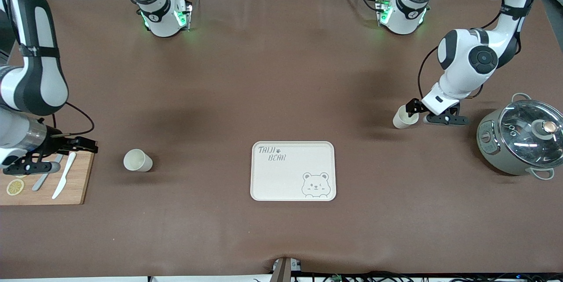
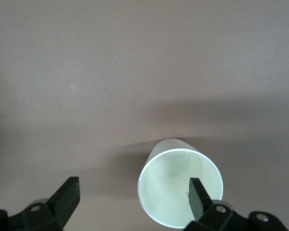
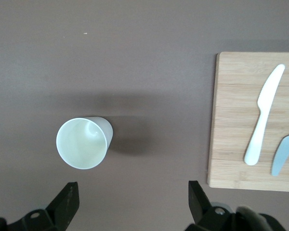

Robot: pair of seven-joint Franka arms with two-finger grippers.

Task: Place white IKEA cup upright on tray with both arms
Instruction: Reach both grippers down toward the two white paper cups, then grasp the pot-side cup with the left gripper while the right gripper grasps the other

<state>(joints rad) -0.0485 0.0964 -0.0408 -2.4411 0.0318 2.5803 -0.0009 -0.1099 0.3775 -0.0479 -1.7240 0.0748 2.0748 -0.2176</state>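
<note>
Cream tray (image 1: 293, 171) near counter's (image 1: 264, 75) middle, bare. One white cup (image 1: 137, 160) upright toward right arm's end; right hand (image 1: 39, 159) over cutting board (image 1: 74, 185), fingers apart. Second cup (image 1: 405, 116) upright at left hand (image 1: 418, 112), fingers spread, one inside rim.

The worktop (image 1: 264, 79) wears a matt brown covering, smooth but faintly creased. The tray (image 1: 268, 181) looks like matt cream plastic with grey print. Both white cups (image 1: 137, 160) (image 1: 404, 117) have a smooth, slightly satin plastic look. The cutting board (image 1: 74, 185) is pale wood with visible grain. The pot (image 1: 506, 150) has a dull grey-green body and a glossy glass lid (image 1: 530, 128) with a metal rim.
</note>
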